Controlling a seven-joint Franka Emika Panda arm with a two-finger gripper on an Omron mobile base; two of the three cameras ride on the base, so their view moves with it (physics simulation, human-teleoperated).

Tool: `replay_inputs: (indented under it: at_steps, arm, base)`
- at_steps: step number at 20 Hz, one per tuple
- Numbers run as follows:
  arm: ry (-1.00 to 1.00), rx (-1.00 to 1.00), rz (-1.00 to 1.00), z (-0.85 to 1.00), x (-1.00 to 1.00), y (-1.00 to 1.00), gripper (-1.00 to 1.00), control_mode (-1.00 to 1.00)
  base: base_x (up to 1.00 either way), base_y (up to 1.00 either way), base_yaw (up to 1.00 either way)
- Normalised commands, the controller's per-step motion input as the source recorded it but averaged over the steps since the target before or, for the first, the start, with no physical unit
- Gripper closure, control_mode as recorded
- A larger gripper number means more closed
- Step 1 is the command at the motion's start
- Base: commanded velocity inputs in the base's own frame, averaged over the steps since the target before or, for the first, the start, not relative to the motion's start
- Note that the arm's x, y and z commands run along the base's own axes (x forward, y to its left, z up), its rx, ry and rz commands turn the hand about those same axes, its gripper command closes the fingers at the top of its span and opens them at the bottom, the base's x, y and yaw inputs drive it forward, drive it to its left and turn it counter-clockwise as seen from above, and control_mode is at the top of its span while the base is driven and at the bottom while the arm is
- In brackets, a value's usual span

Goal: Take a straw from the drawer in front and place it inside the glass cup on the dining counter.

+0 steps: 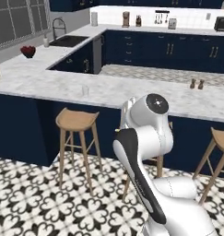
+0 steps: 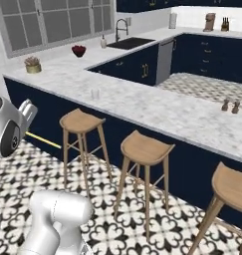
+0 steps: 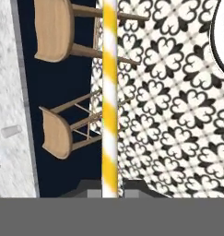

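Observation:
A yellow-and-white striped straw (image 3: 109, 92) runs straight up the hand view, and my gripper (image 3: 109, 188) is shut on its lower end. In the right base view the straw (image 2: 43, 140) sticks out as a thin yellow line beside the arm's white hand, low in front of the navy counter base. The glass cup (image 1: 85, 91) (image 2: 95, 93) stands upright on the dining counter (image 1: 132, 92) (image 2: 157, 112), above the leftmost stool. The hand view shows the glass cup (image 3: 10, 131) small on the dining counter (image 3: 5, 69), well to the left of the straw. The drawer is out of view.
Wooden stools (image 1: 76, 120) (image 2: 80, 121) (image 2: 145, 147) (image 2: 232, 187) line the counter's near side over a patterned tile floor (image 2: 117, 219). Salt and pepper shakers (image 1: 197, 84) stand on the counter to the right. A red bowl (image 2: 78, 50) and a small plant (image 2: 33, 64) sit far left.

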Motion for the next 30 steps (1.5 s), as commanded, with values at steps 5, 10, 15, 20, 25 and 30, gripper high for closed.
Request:
replay_inputs:
  at_steps: [5, 10, 15, 20, 25, 30]
  arm:
    - [0.0, 0.0, 0.0, 0.0, 0.0, 0.0, 1.0, 1.0]
    - [0.0, 0.0, 0.0, 0.0, 0.0, 0.0, 1.0, 1.0]
    - [0.0, 0.0, 0.0, 0.0, 0.0, 0.0, 1.0, 1.0]
    - [0.0, 0.0, 0.0, 0.0, 0.0, 0.0, 1.0, 1.0]
    - [0.0, 0.0, 0.0, 0.0, 0.0, 0.0, 1.0, 1.0]
    - [0.0, 0.0, 0.0, 0.0, 0.0, 0.0, 1.0, 1.0]
  base:
    - [0.73, 1.0, -0.4]
    - [0.8, 0.93, -0.38]
    - [0.79, 0.71, -0.35]
    - [0.72, 0.38, -0.31]
    - [0.52, 0.27, -0.26]
    - [0.39, 0.36, -0.15]
